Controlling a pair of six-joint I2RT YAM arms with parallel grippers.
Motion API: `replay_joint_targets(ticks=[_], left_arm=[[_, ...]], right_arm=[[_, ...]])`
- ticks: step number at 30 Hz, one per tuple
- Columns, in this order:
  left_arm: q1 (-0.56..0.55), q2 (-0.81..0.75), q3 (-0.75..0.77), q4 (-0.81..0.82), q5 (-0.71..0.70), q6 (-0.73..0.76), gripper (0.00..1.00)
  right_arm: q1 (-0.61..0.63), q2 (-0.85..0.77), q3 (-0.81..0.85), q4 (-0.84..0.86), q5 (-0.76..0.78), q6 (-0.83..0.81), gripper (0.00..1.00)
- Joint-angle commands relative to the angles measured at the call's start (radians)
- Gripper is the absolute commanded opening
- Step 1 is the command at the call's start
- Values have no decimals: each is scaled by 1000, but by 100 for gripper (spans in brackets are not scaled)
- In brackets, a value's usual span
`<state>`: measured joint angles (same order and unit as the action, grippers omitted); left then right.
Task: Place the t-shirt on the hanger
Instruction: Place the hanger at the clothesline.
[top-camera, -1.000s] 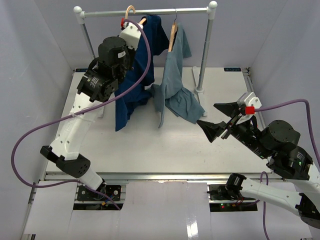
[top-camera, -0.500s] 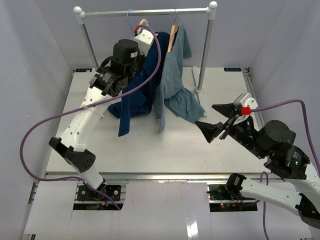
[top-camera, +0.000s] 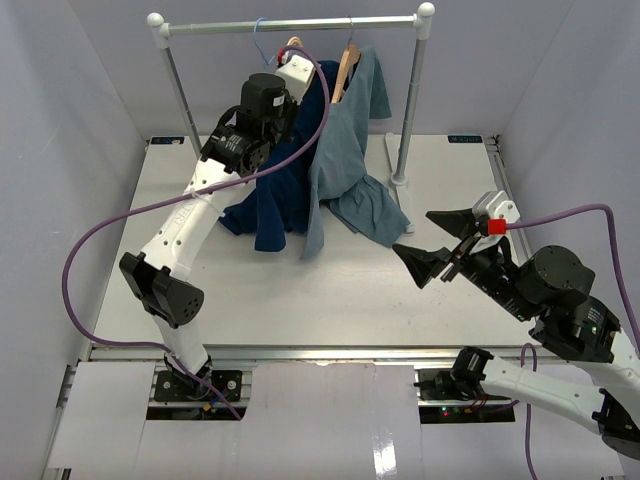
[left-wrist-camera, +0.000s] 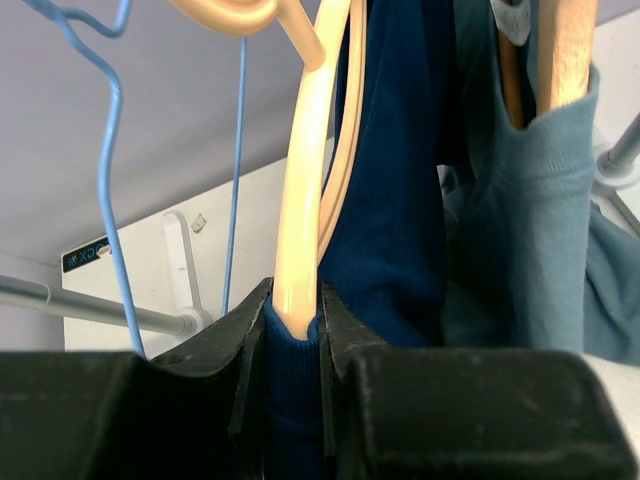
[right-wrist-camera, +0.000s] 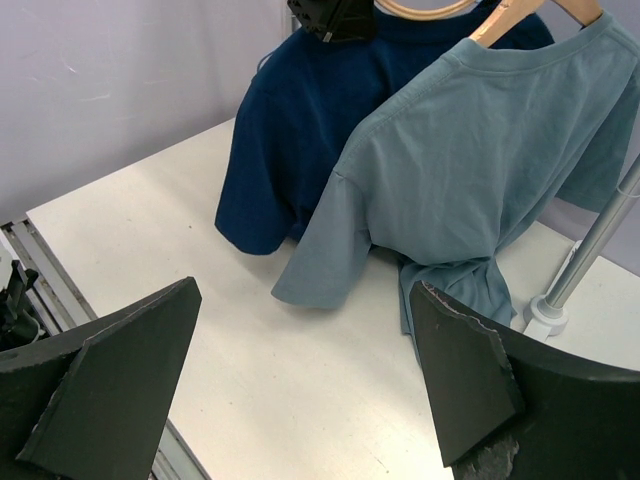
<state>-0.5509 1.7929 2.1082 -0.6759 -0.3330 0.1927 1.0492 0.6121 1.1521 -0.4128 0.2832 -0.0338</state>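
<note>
left hand (left-wrist-camera: 293, 330) clamping hanger (left-wrist-camera: 300, 200), t-shirt (left-wrist-camera: 395, 200) draping | I'd be lifting hook (left-wrist-camera: 230, 15) over rail (top-camera: 220, 27) above; right hand (right-wrist-camera: 302, 300) gaping idle

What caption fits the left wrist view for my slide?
Left gripper pinches the wooden hanger and navy t-shirt together, beside a grey-blue shirt and a blue wire hanger.

White arms (top-camera: 180, 225), black right gripper (top-camera: 411, 229), purple cables (top-camera: 570, 208), perhaps red buttons (top-camera: 499, 226).
</note>
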Motion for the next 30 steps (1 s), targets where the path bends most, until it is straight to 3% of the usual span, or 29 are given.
replay_joint_targets(ticks=[1, 10, 30], left_arm=[[0, -81, 19, 128, 19, -18, 0], [0, -33, 114, 155, 19, 40, 0], [4, 70, 177, 240, -1, 110, 0]], right_arm=[[3, -14, -8, 51, 11, -2, 92], [4, 2, -18, 59, 16, 0, 92], [5, -29, -38, 63, -10, 12, 92]])
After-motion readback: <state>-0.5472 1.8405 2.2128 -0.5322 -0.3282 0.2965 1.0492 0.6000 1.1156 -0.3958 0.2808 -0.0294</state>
